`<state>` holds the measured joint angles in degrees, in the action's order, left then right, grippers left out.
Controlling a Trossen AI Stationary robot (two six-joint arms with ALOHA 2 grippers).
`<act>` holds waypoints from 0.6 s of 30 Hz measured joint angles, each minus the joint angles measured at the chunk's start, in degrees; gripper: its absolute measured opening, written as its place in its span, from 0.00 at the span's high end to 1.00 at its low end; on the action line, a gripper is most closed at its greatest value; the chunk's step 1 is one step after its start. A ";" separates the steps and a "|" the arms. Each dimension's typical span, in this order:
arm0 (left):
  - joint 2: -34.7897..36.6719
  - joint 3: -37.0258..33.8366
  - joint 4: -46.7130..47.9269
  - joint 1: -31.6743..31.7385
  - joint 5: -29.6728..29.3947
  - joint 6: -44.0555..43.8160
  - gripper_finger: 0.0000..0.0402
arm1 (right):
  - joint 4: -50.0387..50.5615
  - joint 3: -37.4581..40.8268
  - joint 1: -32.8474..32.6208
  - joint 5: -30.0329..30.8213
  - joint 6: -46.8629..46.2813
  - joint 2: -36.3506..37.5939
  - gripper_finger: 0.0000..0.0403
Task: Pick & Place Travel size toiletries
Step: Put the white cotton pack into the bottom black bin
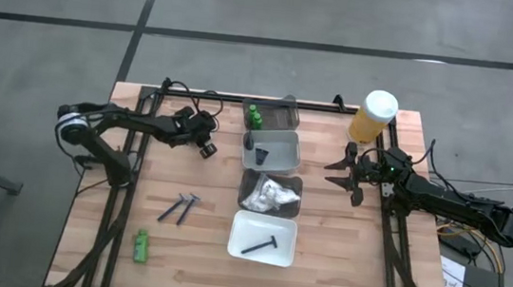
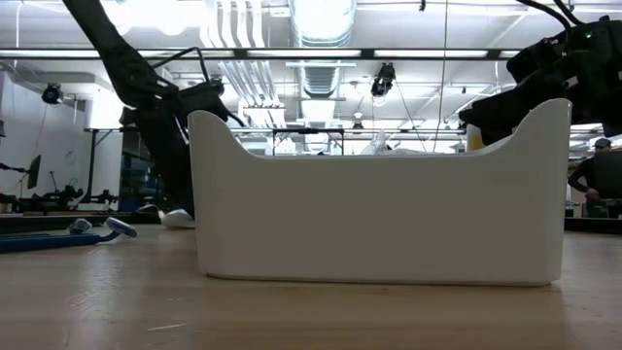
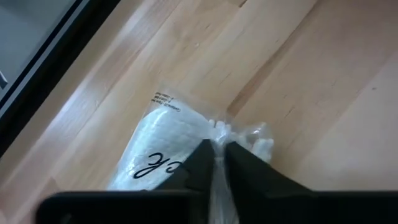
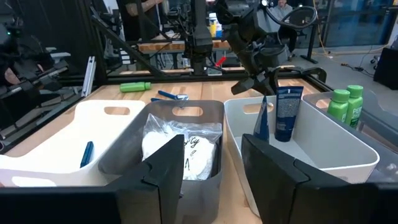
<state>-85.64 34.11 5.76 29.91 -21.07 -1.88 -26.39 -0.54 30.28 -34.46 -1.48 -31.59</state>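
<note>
Wood tabletop (image 1: 340, 257) is lying bare along your right edge; your left gripper (image 3: 216, 151) is pinching a white packet (image 3: 163, 140), right gripper (image 4: 211, 163) hanging open beside the trays (image 1: 262, 236).

The surface (image 1: 340, 257) is showing pale, matt wood planking with fine grain. A crinkly clear-plastic packet (image 3: 168, 149) is glinting glossily between the left pincer (image 3: 219, 163)'s matt black fingers. The white tray (image 2: 379, 194) is looking like smooth, satiny plastic, and the green bottles (image 4: 346, 104) are shining as glossy plastic.
</note>
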 joint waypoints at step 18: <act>8.18 -0.77 0.70 -1.40 0.68 -1.62 1.00 | 0.01 0.01 -0.02 0.00 0.00 0.00 0.77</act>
<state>-77.45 33.34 6.46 28.51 -20.39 -3.51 -26.38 -0.52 30.26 -34.46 -1.48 -31.59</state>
